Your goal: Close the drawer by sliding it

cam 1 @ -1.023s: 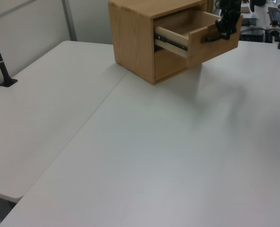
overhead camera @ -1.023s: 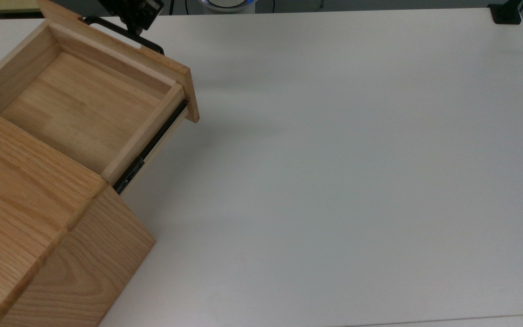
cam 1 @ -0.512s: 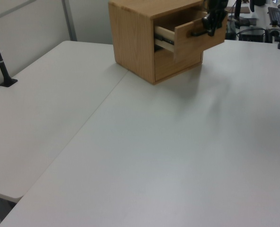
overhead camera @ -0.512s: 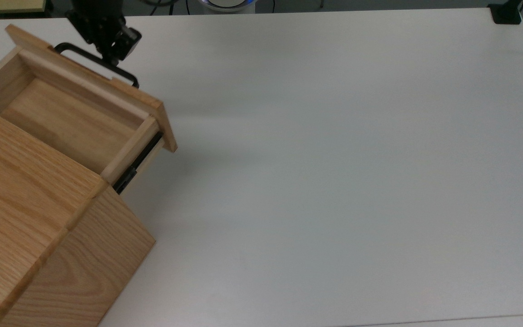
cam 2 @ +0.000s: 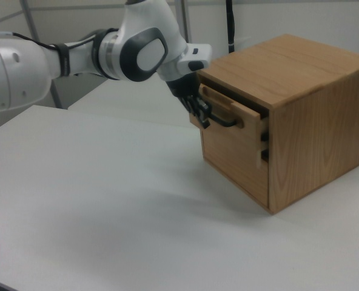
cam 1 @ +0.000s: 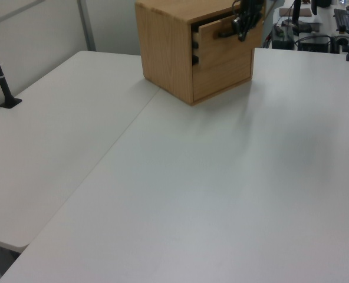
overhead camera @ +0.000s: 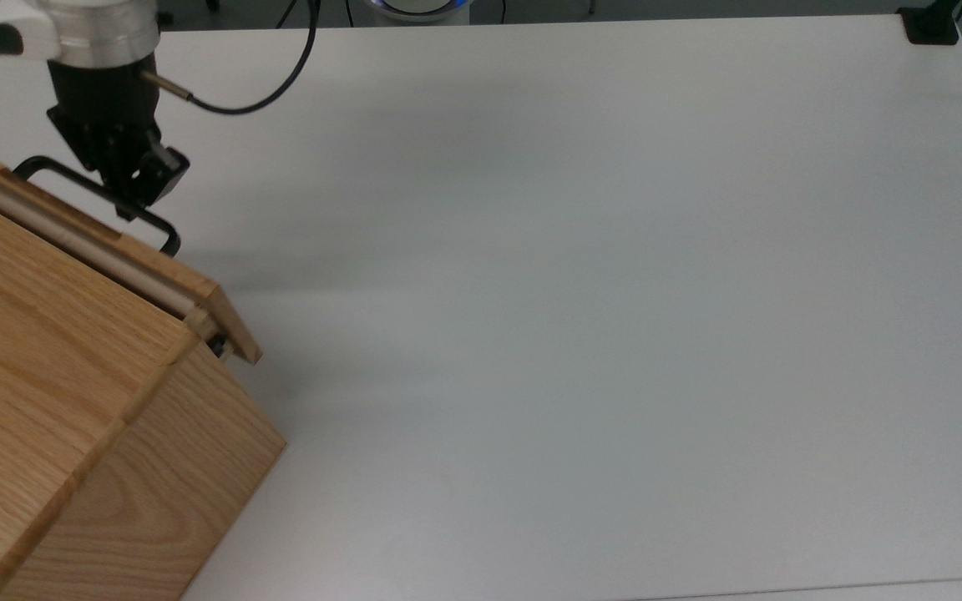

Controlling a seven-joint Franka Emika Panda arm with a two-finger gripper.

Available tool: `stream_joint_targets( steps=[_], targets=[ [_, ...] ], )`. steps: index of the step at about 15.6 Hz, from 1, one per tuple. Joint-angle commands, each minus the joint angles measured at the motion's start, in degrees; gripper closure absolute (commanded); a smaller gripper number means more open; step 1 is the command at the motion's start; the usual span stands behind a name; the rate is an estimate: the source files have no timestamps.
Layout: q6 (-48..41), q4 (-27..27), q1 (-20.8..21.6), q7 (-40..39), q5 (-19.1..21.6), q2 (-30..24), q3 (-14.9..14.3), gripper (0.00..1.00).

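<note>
We find the drawer (cam 2: 231,142) nearly shut in the cabinet (cam 2: 301,115), a narrow gap remaining; the claw (overhead camera: 134,179) is clamped on the handle (overhead camera: 97,196); an off-axis push could bind the rails or shift the cabinet across the table (overhead camera: 615,292).

No readable text, labels, brands, numbers or signs are seen in any view; nothing is printed on the light oak wooden cabinet (cam 2: 301,115) or the white tabletop (overhead camera: 615,292).
</note>
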Motion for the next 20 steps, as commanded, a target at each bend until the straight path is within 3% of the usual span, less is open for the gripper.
stream_joint_targets(
  steps=[1,6,11,12,13,14,15,16,18,20],
  targets=[
    [4.65,5.99,-0.47,3.36,-1.25,5.16,-0.64,0.94],
    [8.27,6.26,-0.82,5.3,-1.6,5.62,-0.73,0.94],
    [-0.14,1.17,-0.3,3.81,-3.88,-2.1,0.41,0.82],
    [-4.17,0.9,-0.13,3.02,-3.88,-3.77,1.46,0.75],
    [-8.65,0.81,-0.21,2.32,-3.8,-5.36,3.3,0.59],
    [-12.7,0.81,-0.21,2.14,-3.71,-6.5,4.8,0.28],
    [-16.22,0.81,-0.21,2.49,-3.53,-7.65,5.94,0.09],
    [-19.13,0.81,-0.12,2.66,-3.18,-8.79,7.09,0.0],
    [-23.36,-0.5,0.05,2.75,-2.39,-11.68,9.11,0.0],
    [-24.25,-3.92,1.01,2.93,1.19,-15.9,9.65,0.0]
  ],
)
